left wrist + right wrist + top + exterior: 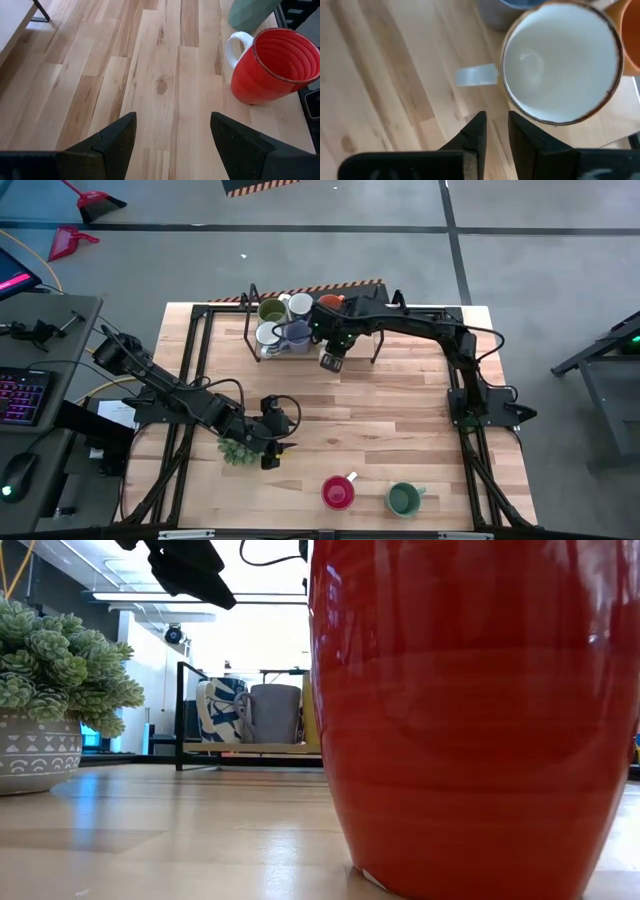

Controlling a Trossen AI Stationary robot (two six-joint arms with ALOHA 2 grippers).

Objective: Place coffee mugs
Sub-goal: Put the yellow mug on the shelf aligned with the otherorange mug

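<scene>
We observe the right gripper [331, 361] near the far edge of the worktop [400, 430], just in front of a black rack [249, 315] that holds a cluster of mugs. Its fingers [475, 132] stand narrow, with only a slim gap between them and nothing inside that gap. In the right wrist view a white mug [562, 60] with a brown rim lies just beyond the fingertips, its mouth facing the camera and its pale handle [476, 76] pointing sideways over the wood. We cannot tell whether the fingertips touch it. An orange mug [332, 301], an olive green mug [270, 310] and a blue mug [297, 335] also sit on the rack.

The left gripper [272, 442] waits near the front left part of the worktop, beside a potted plant [236, 450]. Its fingers [117, 137] are spread wide and hold nothing.

At the front edge, a red mug [338, 492] stands upright with its white handle [235, 45] turned away from the edge. A dark green mug [403, 499] stands just beside it, toward the right. Both are well apart from either gripper.
</scene>
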